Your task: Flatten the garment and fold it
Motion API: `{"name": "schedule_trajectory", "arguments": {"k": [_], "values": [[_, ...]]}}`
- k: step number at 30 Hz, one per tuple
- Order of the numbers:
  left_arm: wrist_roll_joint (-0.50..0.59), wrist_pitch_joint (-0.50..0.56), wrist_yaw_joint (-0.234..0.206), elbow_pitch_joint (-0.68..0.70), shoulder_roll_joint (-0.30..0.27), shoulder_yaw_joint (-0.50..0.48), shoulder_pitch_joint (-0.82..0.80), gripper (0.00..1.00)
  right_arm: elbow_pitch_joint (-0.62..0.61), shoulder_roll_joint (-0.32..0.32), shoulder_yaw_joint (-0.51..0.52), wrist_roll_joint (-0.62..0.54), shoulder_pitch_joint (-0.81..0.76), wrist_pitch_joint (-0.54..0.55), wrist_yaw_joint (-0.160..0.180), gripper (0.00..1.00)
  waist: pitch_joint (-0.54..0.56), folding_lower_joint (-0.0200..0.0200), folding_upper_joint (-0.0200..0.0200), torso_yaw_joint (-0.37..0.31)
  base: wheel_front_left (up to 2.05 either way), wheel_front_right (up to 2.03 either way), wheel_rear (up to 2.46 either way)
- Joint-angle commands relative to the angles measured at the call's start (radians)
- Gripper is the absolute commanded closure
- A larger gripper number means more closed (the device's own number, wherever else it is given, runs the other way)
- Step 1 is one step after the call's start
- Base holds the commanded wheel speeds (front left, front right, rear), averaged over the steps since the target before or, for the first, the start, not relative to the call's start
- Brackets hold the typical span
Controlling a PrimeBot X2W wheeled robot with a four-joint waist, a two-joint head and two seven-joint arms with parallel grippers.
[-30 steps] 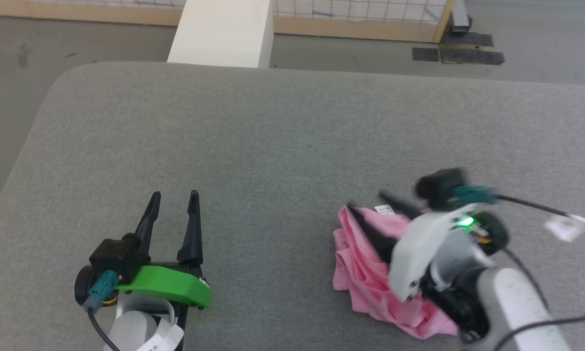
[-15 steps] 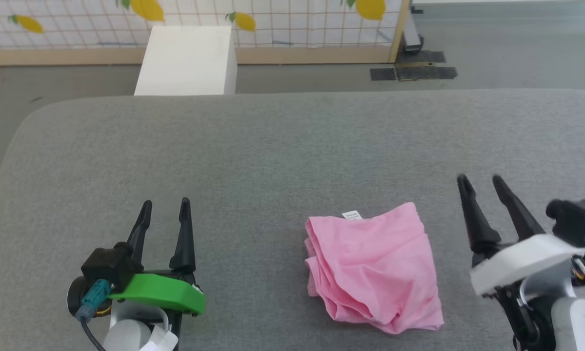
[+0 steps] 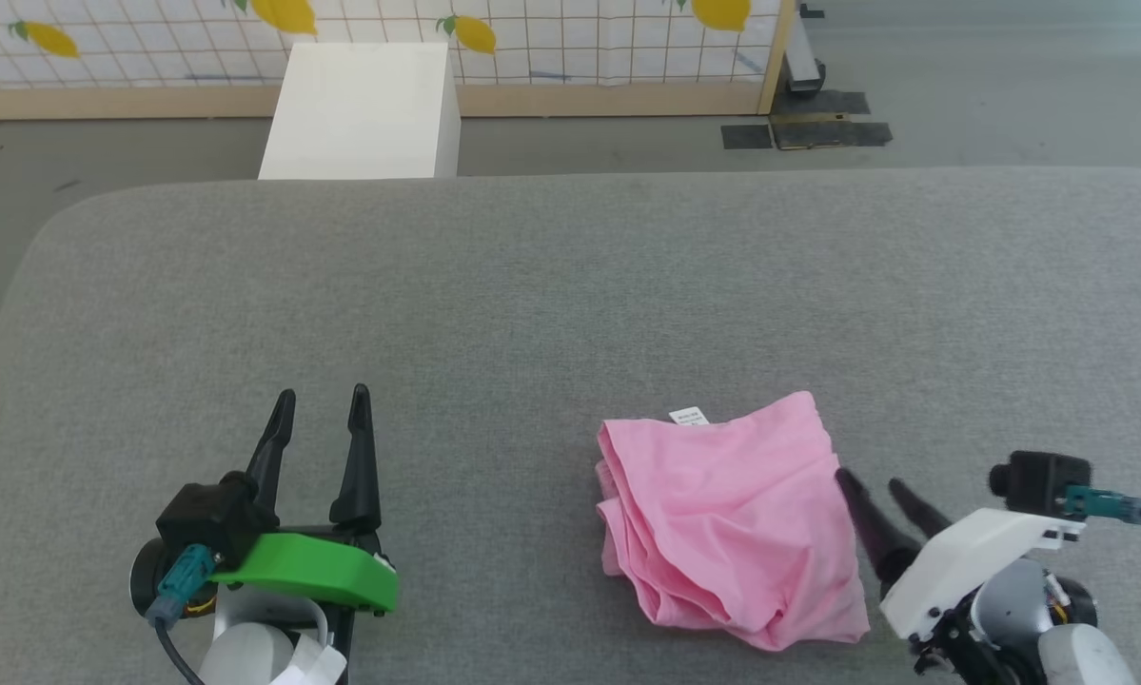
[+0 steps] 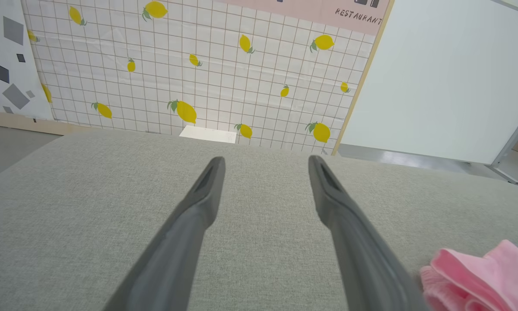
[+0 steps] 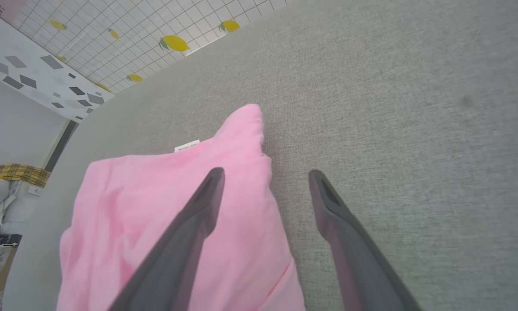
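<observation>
The garment (image 3: 732, 523) is a light pink, wrinkled cloth lying bunched on the grey padded table (image 3: 532, 304), right of centre near the front, with a small white label at its far edge. My right gripper (image 3: 875, 483) is open beside the garment's right edge, its fingers pointing up and left. In the right wrist view one finger hangs over the garment (image 5: 163, 224) and the other over bare table. My left gripper (image 3: 323, 404) is open at the lower left, over bare table and well apart from the cloth. A corner of the garment (image 4: 479, 276) shows at the left wrist view's lower right.
A white box (image 3: 361, 109) stands on the floor beyond the table's far edge. Behind it is a lemon-patterned grid panel (image 3: 532, 38) with a wooden frame. The table's rounded left corner (image 3: 47, 247) drops off to the floor.
My right gripper moved off the garment, swung out to the right, then came back low beside its right edge. The head camera tilted up. The left arm stayed still.
</observation>
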State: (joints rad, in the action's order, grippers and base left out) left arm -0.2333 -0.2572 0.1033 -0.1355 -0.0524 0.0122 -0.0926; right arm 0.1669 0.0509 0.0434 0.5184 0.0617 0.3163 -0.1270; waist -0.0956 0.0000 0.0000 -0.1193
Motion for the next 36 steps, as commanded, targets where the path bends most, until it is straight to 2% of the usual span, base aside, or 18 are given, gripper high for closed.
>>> {"name": "schedule_trajectory", "arguments": {"k": [1,8,13,14,15,16,17,21,26,31,36], "values": [[-0.004,-0.005,0.000,0.002,0.002,0.000,-0.001,0.00,0.017,-0.001,-0.009,0.006,0.019,0.019,-0.004,0.00,-0.009,0.0000,0.0000,0.012,0.00,0.00,0.00],[-0.005,-0.005,-0.001,0.001,0.002,0.003,-0.008,0.00,0.120,-0.001,-0.029,-0.032,0.049,0.138,-0.004,0.00,-0.023,0.0000,0.0000,0.036,0.00,0.00,0.00],[-0.007,-0.005,-0.002,0.000,0.002,0.006,-0.011,0.00,0.165,-0.001,-0.079,-0.033,0.069,0.233,-0.004,0.00,-0.028,0.0000,0.0000,0.049,0.00,0.00,0.00],[-0.007,-0.005,-0.003,0.000,0.002,0.006,-0.011,0.00,0.168,-0.001,-0.088,-0.030,0.071,0.249,-0.004,0.13,-0.028,0.0000,0.0000,0.049,0.00,0.00,0.00],[-0.008,-0.005,-0.003,0.000,0.002,0.006,-0.011,0.00,0.168,-0.001,-0.101,-0.030,0.074,0.267,-0.004,0.64,-0.028,0.0000,0.0000,0.050,0.00,0.00,0.00],[-0.008,-0.005,-0.004,0.000,0.002,0.006,-0.011,0.00,0.164,-0.001,-0.109,-0.031,0.077,0.277,-0.004,0.78,-0.028,0.0000,0.0000,0.050,0.00,0.00,0.00],[-0.008,-0.005,-0.005,0.000,0.002,0.005,-0.011,0.00,0.158,-0.001,-0.115,-0.034,0.082,0.283,-0.004,1.00,-0.028,0.0000,0.0000,0.049,0.00,0.00,0.00],[-0.004,-0.005,-0.007,0.007,0.002,0.001,-0.007,0.00,0.130,0.018,-0.139,-0.091,0.112,0.291,-0.004,1.00,-0.031,0.0000,0.0000,0.030,0.00,0.00,0.00],[0.006,-0.005,-0.006,0.017,0.002,-0.002,-0.010,0.00,0.106,0.094,-0.225,-0.177,0.191,0.297,-0.004,1.00,-0.051,0.0000,0.0000,-0.026,0.00,0.00,0.00],[0.022,-0.005,-0.001,0.029,0.002,0.000,-0.029,0.00,0.115,0.197,-0.337,-0.246,0.307,0.296,-0.004,1.00,-0.083,0.0000,0.0000,-0.118,0.00,0.00,0.00],[0.046,-0.005,0.006,0.044,0.002,0.019,-0.060,0.00,0.177,0.275,-0.377,-0.287,0.416,0.273,-0.004,1.00,-0.130,0.0000,0.0000,-0.218,0.00,0.00,0.00]]}}
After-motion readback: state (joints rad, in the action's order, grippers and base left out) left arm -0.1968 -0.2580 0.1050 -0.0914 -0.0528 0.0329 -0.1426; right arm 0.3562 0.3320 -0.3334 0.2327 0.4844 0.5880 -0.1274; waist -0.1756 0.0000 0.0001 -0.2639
